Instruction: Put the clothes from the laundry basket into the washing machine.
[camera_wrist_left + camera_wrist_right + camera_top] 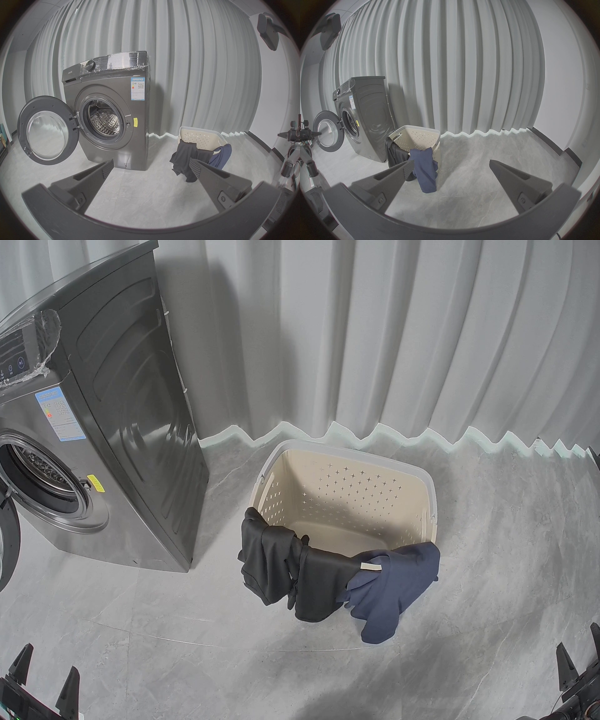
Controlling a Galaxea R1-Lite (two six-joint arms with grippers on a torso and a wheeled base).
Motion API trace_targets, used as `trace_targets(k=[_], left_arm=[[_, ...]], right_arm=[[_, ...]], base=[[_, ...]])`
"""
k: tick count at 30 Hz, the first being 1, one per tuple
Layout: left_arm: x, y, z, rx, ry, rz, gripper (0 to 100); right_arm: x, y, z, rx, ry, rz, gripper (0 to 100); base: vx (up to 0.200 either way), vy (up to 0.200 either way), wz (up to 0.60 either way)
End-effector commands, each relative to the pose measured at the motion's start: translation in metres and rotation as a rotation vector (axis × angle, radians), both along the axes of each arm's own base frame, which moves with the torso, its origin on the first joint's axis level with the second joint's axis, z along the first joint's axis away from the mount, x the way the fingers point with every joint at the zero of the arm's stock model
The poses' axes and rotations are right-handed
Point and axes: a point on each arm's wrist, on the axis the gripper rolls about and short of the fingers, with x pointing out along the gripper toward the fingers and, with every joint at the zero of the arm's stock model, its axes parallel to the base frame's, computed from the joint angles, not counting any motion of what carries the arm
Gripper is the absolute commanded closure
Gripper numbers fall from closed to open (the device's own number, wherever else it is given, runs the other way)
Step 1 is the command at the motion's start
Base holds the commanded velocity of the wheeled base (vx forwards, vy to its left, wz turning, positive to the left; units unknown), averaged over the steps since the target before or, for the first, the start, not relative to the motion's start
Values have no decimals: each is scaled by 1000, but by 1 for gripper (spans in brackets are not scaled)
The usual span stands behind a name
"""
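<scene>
A cream laundry basket [350, 490] stands on the floor right of the grey washing machine [125, 427]. Over its near rim hang a black garment [300, 571] and a navy garment [394, 590]. The machine's round door [47, 129] is swung wide, showing the steel drum [104, 120]. My left gripper [45, 677] is low at the near left, open and empty, well short of the basket. My right gripper [581, 655] is low at the near right, open, holding nothing. From the left wrist the basket [203, 139] and black garment [186, 157] appear at the right, beyond the right finger's tip. The right wrist sees the basket [417, 137] and navy garment [425, 170].
Pleated white curtains [375, 334] close off the back of the room. Grey tiled floor [187, 627] lies open between me, the basket and the machine. A dark baseboard [553, 145] runs along the right wall.
</scene>
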Motion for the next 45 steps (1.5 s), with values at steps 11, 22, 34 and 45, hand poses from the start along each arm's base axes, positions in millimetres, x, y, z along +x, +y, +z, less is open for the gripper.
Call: trace_targets(k=[11, 22, 34, 45], left_arm=[[0, 0, -5, 1, 1, 0, 0], [0, 0, -5, 6, 1, 0, 0], [0, 0, -5, 4, 1, 0, 0], [0, 0, -5, 4, 1, 0, 0]], right_arm=[[0, 0, -5, -3, 0, -2, 0], [4, -1, 59, 3, -49, 84, 0], [74, 7, 52, 137, 430, 139, 0], [137, 16, 36, 121, 642, 140, 0]], base=[[0, 55, 0], [0, 0, 0], [0, 67, 0], [0, 36, 0]])
